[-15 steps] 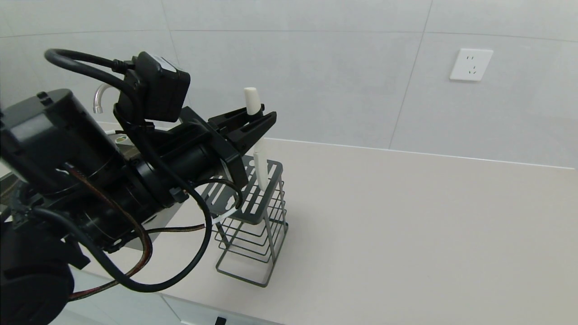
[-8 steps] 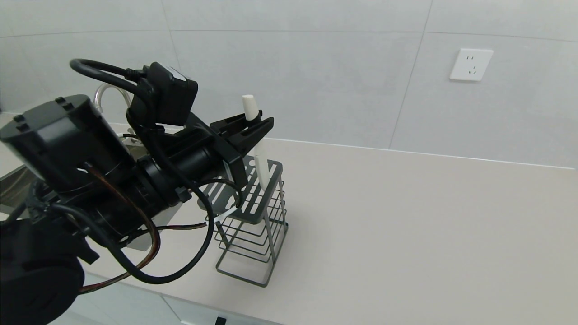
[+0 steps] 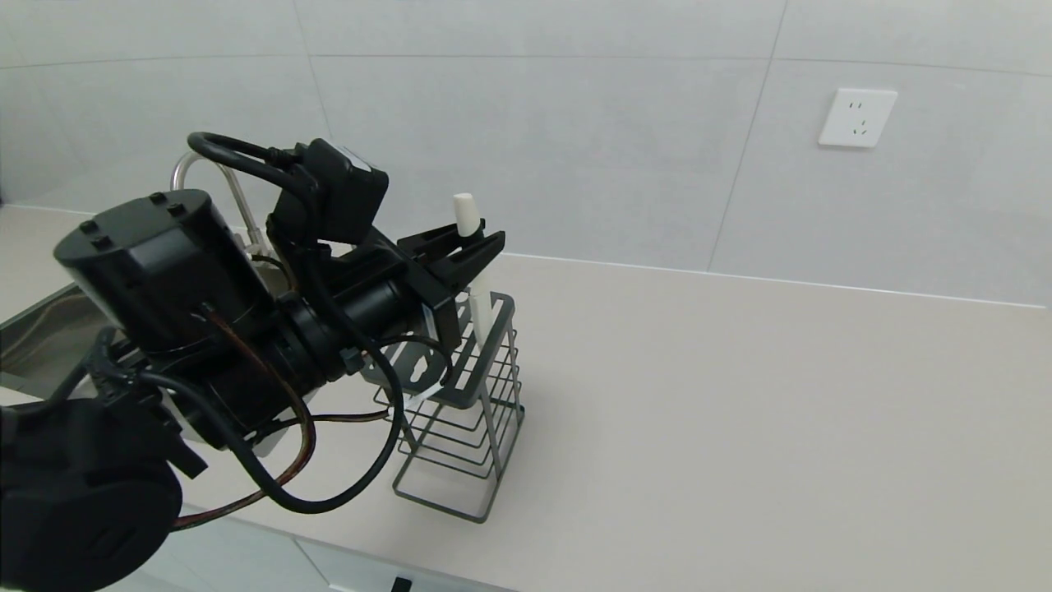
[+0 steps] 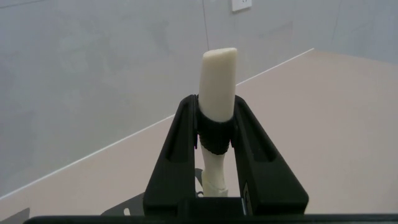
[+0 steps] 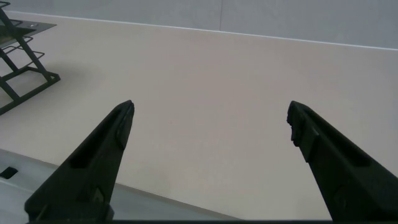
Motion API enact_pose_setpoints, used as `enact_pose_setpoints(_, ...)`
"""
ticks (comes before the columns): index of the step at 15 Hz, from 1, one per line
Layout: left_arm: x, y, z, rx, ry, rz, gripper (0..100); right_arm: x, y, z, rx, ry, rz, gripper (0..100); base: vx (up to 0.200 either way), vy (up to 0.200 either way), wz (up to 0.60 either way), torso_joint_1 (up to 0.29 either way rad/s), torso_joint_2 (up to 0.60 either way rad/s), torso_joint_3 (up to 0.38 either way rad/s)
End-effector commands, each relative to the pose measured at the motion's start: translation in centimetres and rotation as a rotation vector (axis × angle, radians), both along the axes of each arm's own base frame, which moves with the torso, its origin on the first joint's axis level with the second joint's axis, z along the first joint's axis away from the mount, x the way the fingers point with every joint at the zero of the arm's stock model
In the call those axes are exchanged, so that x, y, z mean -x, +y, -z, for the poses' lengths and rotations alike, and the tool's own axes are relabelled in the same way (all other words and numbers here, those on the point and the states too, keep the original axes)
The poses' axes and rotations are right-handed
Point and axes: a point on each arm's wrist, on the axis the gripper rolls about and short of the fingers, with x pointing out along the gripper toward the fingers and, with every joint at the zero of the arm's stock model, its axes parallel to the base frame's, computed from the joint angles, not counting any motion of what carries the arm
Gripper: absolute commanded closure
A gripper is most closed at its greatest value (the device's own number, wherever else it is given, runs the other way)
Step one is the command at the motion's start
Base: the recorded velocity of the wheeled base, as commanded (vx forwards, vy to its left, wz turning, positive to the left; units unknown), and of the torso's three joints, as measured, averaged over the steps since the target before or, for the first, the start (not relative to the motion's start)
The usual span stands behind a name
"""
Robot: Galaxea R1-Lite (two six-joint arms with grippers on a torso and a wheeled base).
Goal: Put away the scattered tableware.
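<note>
a: where does the rack stand?
b: the wire rack [image 3: 460,427] stands on the counter [image 3: 740,395], left of the middle, near the front edge.
a: and above it?
b: the left gripper [image 3: 470,245] holds a utensil [image 3: 465,212] upright over the rack's far side, lower end at its slotted top.
a: what lies around?
b: a sink [image 3: 37,341] and faucet [image 3: 237,201] lie to the left, behind the arm. a wall socket [image 3: 857,117] sits far right on the wall behind.

Bright, even, diffuse light, probably from overhead. Soft faint shadow right of wire rack [image 3: 460,395] on counter [image 3: 740,395]. Wall [image 3: 575,123] tile lines bow toward head-view edges.
</note>
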Motion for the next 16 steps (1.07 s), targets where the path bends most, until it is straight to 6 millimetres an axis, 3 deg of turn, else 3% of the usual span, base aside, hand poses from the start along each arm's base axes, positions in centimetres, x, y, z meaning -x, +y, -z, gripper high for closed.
enact_pose_setpoints(1, -0.3, -0.2, 0.4, -0.009, 0.012, -0.002, 100, 0.0, 0.0, 0.0, 0.001, 0.001, -0.001, 0, 0.000, 0.000, 0.00, 0.000, 0.00, 0.000)
enact_pose_setpoints(6, -0.1, 0.1, 1.3, -0.018, 0.027, -0.007, 100, 0.0, 0.0, 0.0, 0.001, 0.001, -0.001, 0, 0.000, 0.000, 0.00, 0.000, 0.00, 0.000)
enact_pose_setpoints(7, 0.0, 0.2, 1.2, -0.016, 0.025, -0.007, 0, 0.0, 0.0, 0.0, 0.001, 0.001, -0.001, 0, 0.000, 0.000, 0.00, 0.000, 0.00, 0.000)
enact_pose_setpoints(12, 0.0, 0.2, 1.3, -0.017, 0.023, -0.006, 0, 0.0, 0.0, 0.0, -0.001, 0.001, -0.001, 0, 0.000, 0.000, 0.00, 0.000, 0.00, 0.000)
enact_pose_setpoints(16, 2.2, 1.5, -2.9, 0.062, -0.124, 0.095, 0, 0.0, 0.0, 0.0, -0.004, 0.003, -0.001, 0, 0.000, 0.000, 0.00, 0.000, 0.00, 0.000)
